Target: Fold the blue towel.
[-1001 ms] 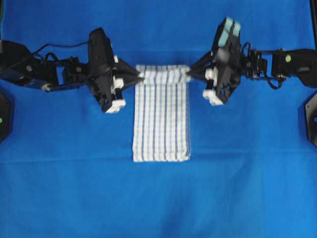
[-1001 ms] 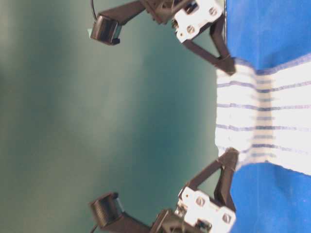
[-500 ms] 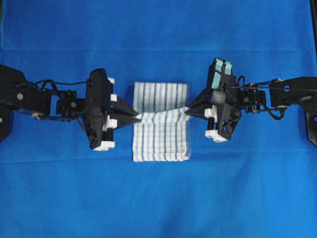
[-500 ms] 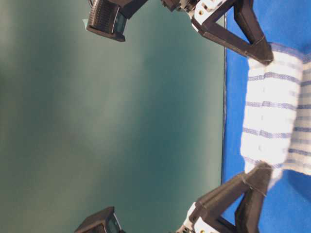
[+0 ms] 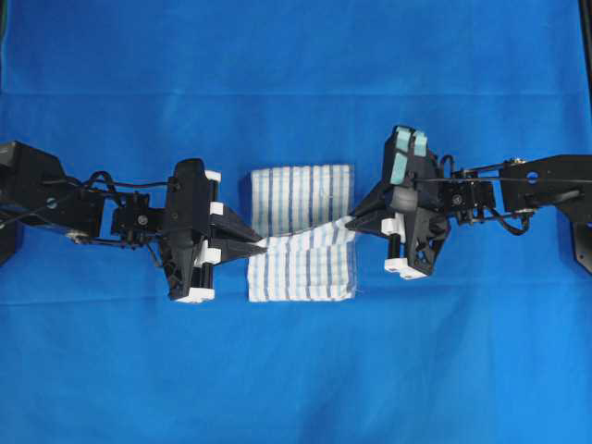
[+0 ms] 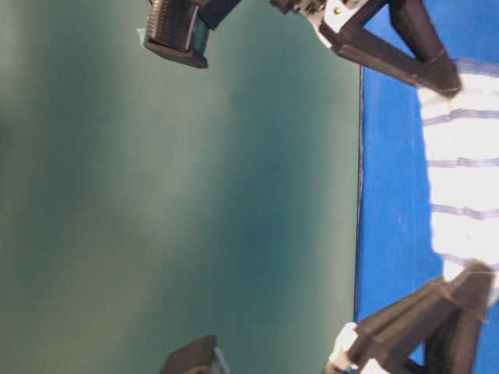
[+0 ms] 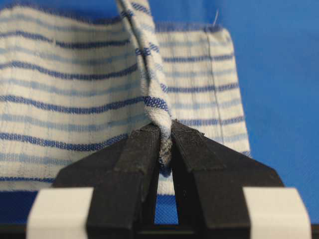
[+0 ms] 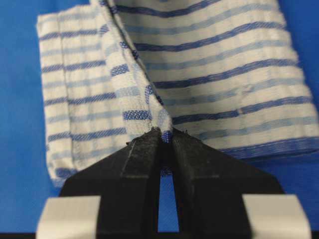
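The left gripper (image 5: 262, 245) is pinching the left corner of the blue-striped white towel (image 5: 301, 233), its jaws clamped tight on the cloth. The towel is lying mid-table on the blue table cover (image 5: 296, 370), its lifted edge stretching across the flat layer. The right gripper (image 5: 349, 220) is squeezing the opposite corner tight.
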Robot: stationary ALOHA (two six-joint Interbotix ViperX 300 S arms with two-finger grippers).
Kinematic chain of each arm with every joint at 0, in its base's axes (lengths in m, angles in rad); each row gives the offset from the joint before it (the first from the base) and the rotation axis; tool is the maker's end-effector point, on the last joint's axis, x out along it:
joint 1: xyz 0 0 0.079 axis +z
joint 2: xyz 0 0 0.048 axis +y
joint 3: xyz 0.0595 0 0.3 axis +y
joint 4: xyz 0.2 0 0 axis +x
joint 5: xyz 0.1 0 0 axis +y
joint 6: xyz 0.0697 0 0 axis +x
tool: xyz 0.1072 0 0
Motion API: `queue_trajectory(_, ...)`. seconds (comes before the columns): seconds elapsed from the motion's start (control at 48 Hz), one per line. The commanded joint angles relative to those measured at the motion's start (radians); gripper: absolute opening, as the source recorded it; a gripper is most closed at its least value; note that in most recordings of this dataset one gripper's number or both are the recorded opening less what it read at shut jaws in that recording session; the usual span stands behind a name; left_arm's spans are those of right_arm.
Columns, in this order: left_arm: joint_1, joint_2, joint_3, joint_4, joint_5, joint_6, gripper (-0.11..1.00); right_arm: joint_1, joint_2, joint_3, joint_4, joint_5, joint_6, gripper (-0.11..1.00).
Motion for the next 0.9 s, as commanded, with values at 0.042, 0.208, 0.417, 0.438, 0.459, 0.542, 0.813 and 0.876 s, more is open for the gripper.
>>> queue_trajectory(0.042,-0.015,0.020,-0.006,-0.002,-0.014,-0.006,0.03,0.018,0.012,-0.020,0.005,0.002,0.000,0.07)
queue_trajectory(0.208,-0.029,0.025,0.002,-0.002,-0.014,-0.040,0.03,0.029,0.034,-0.029,0.017,0.002,0.002,0.07)
queue_trajectory(0.417,-0.032,0.026,-0.002,-0.002,-0.014,-0.054,0.03,0.032,0.048,-0.032,0.017,0.000,0.014,0.08)
queue_trajectory(0.438,-0.031,0.026,-0.005,-0.002,-0.014,-0.054,0.03,0.034,0.048,-0.034,0.017,0.000,0.015,0.08)
queue_trajectory(0.459,-0.032,0.028,-0.006,-0.002,-0.014,-0.054,0.03,0.035,0.049,-0.034,0.017,0.000,0.017,0.08)
queue_trajectory(0.542,-0.032,0.028,-0.011,-0.002,-0.014,-0.054,0.03,0.040,0.048,-0.035,0.017,0.000,0.018,0.08)
queue_trajectory(0.813,-0.032,0.021,-0.012,-0.002,-0.014,-0.063,0.28,0.069,0.048,-0.055,0.018,-0.008,0.021,0.58)
queue_trajectory(0.876,-0.032,0.009,-0.011,-0.002,-0.008,-0.074,0.48,0.083,0.044,-0.067,0.018,-0.002,0.021,0.65)
